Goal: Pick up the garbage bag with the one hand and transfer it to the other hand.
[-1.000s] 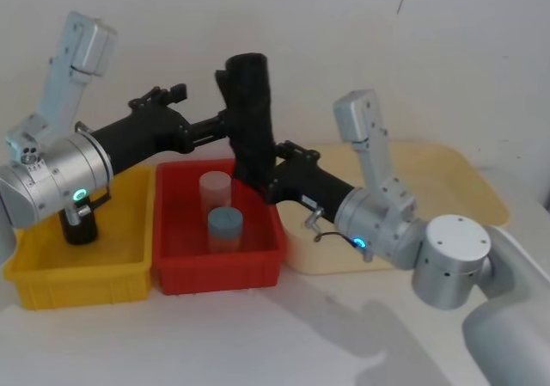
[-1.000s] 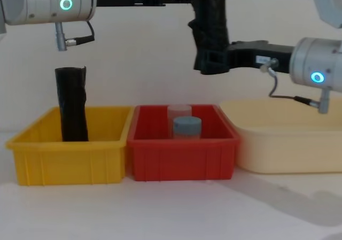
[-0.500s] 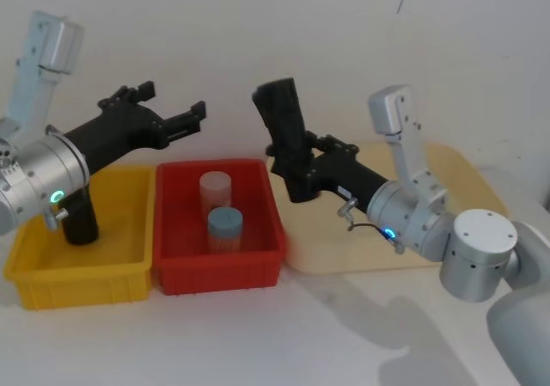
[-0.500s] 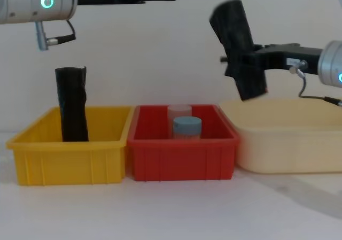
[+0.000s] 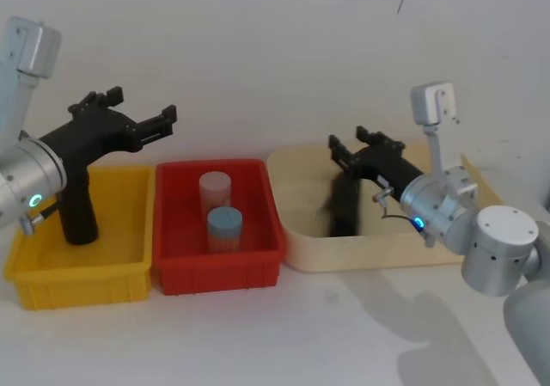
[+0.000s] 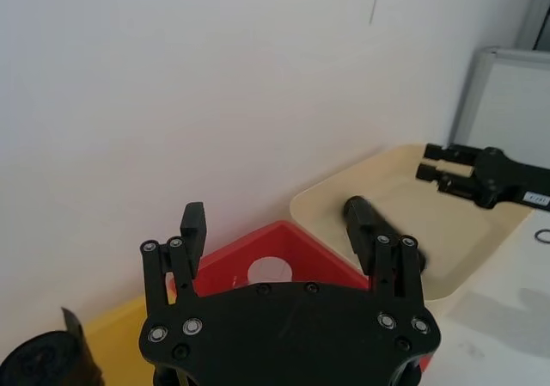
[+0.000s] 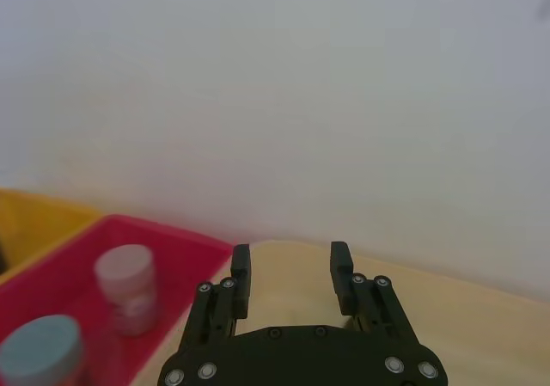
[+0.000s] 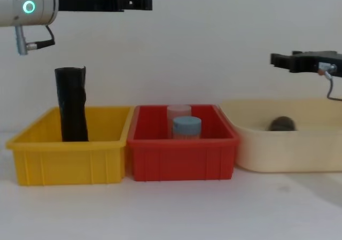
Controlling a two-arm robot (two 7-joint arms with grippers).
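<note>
The garbage bag [image 5: 345, 205] lies loose inside the cream tray [image 5: 378, 254], free of both grippers. From the chest view only its dark end [image 8: 281, 124] peeks over the tray wall. My right gripper [image 5: 340, 150], on the blue-lit arm, hovers open just above the bag with nothing between its fingers [image 7: 240, 270]. My left gripper [image 5: 163, 120], on the green-lit arm, is open and empty, high above the seam between the yellow and red bins. The left wrist view shows the bag [image 6: 357, 216] in the tray beyond the open left gripper [image 6: 277, 224].
A stiff black roll [image 5: 76, 205] stands upright in the yellow bin [image 5: 77, 284]. The red bin [image 5: 258, 259] holds a pink-lidded jar [image 5: 215, 186] and a blue-lidded jar [image 5: 225, 224]. A white wall rises close behind the bins. Bare table lies in front.
The right gripper swung right over the cream tray and opened; the bag dropped out of it into the tray. The left arm drew back to the left, still open.
</note>
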